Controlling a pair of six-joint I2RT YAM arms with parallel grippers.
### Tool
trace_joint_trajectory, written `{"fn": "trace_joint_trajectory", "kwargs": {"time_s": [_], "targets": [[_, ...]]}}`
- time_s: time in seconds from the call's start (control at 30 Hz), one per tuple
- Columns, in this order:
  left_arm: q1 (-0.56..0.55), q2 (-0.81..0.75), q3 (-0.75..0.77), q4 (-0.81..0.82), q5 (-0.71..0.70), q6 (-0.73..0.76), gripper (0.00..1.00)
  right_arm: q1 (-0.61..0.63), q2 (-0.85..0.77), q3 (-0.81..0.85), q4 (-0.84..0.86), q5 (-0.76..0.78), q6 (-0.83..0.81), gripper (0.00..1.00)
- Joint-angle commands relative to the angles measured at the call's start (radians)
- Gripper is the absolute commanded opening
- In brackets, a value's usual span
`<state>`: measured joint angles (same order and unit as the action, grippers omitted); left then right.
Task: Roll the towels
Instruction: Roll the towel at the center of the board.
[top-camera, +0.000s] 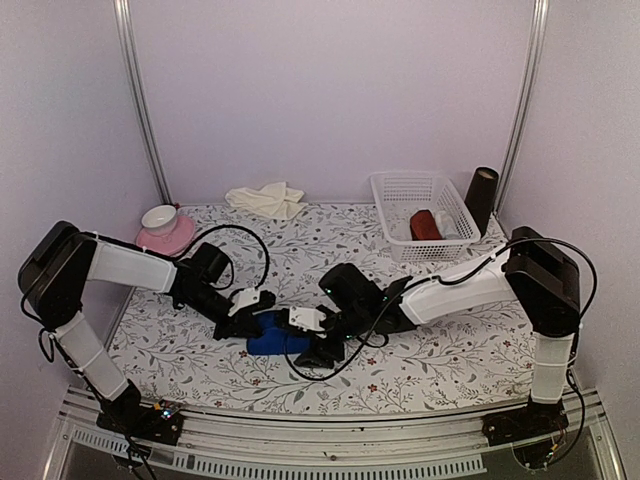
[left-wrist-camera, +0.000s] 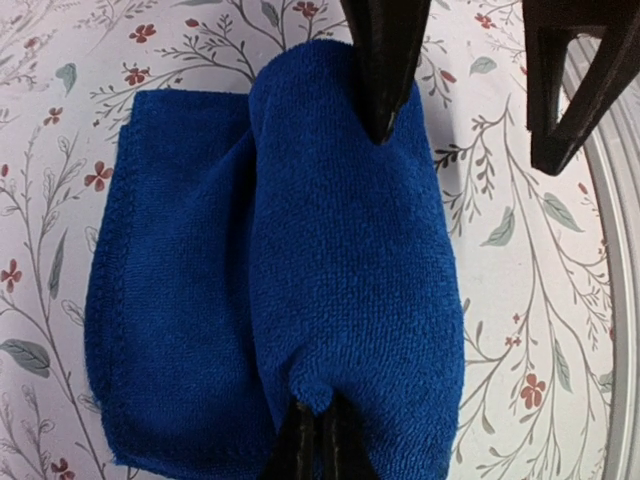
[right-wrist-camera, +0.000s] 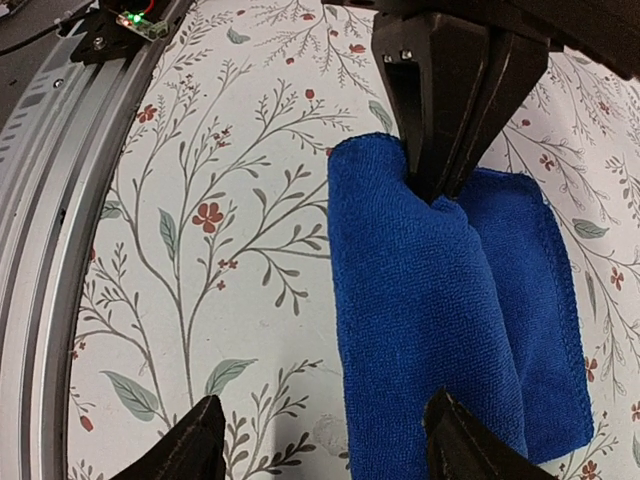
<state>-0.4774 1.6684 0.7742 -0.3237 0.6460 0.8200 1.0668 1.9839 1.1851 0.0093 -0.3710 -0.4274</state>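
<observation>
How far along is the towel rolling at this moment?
Two towels are finished, rolled in the white basket. The blue towel is partly rolled, a flat flap showing beside the roll; the shut left gripper pinches one end, and the open right gripper rests one finger on the other. Left: finishing this roll, then the cream towel, crumpled and unrolled at the far edge of the table.

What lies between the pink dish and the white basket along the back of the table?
The crumpled cream towel lies there, near the back wall, between the pink dish and the white basket; the top view shows it.
</observation>
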Motion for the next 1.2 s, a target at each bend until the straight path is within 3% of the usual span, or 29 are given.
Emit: {"fn": "trace_joint_trajectory", "kwargs": {"time_s": [0.0,0.07,0.1,0.37,0.47,0.83,1.0,1.17], "targets": [[0.022,0.029,-0.015,0.006,-0.115,-0.013,0.00,-0.007,0.046,0.051,-0.008,0.075,0.024,0.68],[0.027,0.023,-0.010,0.014,-0.126,-0.019,0.00,-0.013,0.064,0.059,-0.015,0.099,0.033,0.66],[0.029,0.018,-0.008,0.014,-0.128,-0.020,0.09,-0.018,0.073,0.064,-0.020,0.113,0.039,0.65],[0.039,-0.032,-0.004,0.055,-0.156,-0.038,0.24,-0.036,0.132,0.117,-0.093,0.135,0.074,0.48],[0.042,-0.062,-0.009,0.086,-0.163,-0.046,0.37,-0.036,0.152,0.140,-0.127,0.129,0.081,0.42],[0.044,-0.287,-0.114,0.208,-0.125,0.004,0.70,-0.044,0.157,0.140,-0.159,0.146,0.128,0.38],[0.033,-0.337,-0.116,0.123,-0.027,0.080,0.77,-0.057,0.159,0.163,-0.173,0.129,0.152,0.38],[-0.001,-0.335,-0.121,0.093,-0.022,0.114,0.79,-0.067,0.159,0.177,-0.182,0.096,0.166,0.40]]}}
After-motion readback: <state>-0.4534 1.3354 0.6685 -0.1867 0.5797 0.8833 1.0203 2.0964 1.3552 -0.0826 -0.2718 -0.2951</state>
